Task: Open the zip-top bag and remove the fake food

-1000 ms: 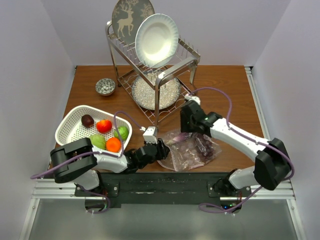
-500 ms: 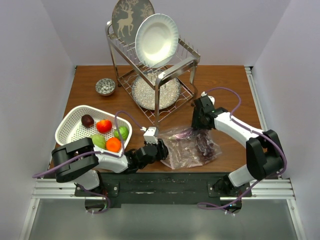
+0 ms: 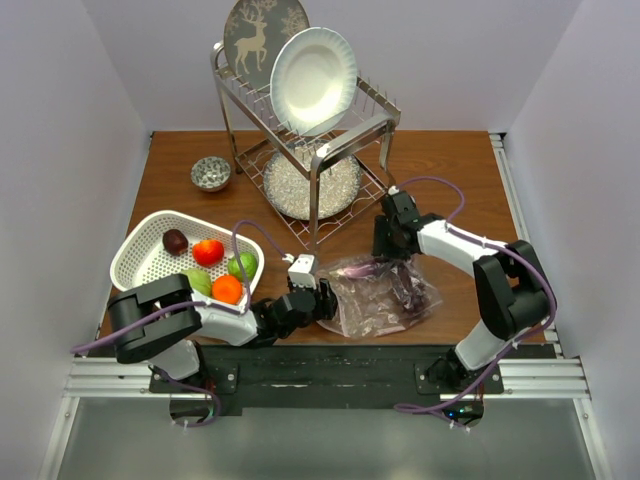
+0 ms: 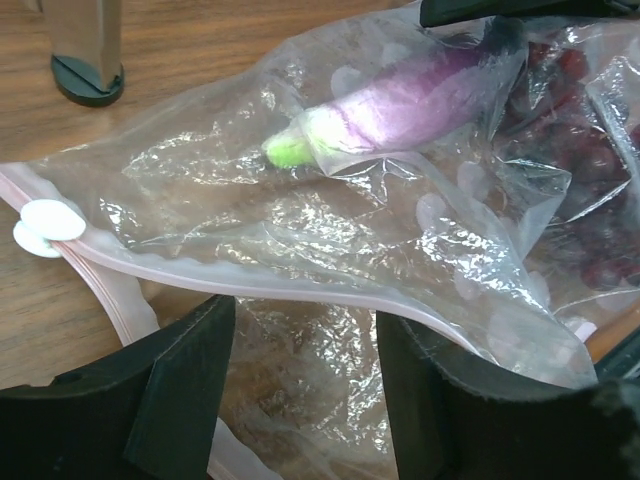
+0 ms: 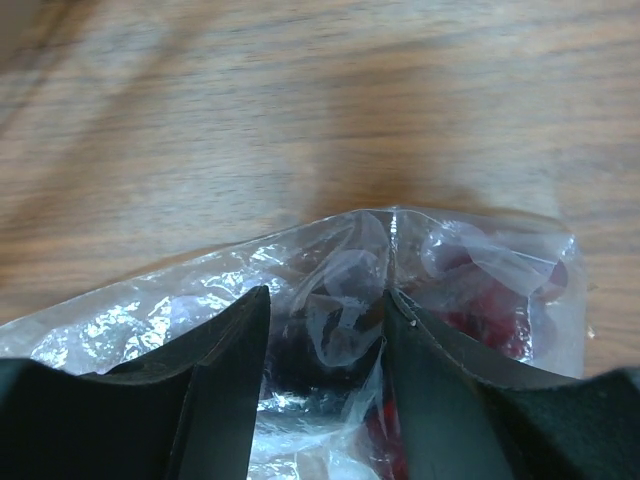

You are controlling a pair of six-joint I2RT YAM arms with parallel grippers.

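The zip-top bag (image 3: 385, 297) lies crumpled at the table's near middle. Its pink zip strip (image 4: 250, 285) runs across the left wrist view. Inside it are a purple eggplant-like piece (image 4: 400, 105) with a green stem and dark purple grapes (image 4: 590, 170). My left gripper (image 3: 318, 302) is open at the bag's left edge, and bag film lies between its fingers (image 4: 190, 370). My right gripper (image 3: 385, 250) is open at the bag's far edge. It straddles a plastic fold over the grapes (image 5: 480, 320). Dark purple, red, lime, orange and green fake food (image 3: 208, 251) sits in the basket.
The white perforated basket (image 3: 135, 240) stands at the left. A metal dish rack (image 3: 310, 150) with plates stands behind the bag, and one of its feet (image 4: 88, 60) shows in the left wrist view. A small patterned bowl (image 3: 211, 173) sits at the back left.
My right gripper swung off the bag towards the back right, then came back left to the bag's far edge. The bag has shifted and the eggplant piece now shows near its top. The left arm barely moved.
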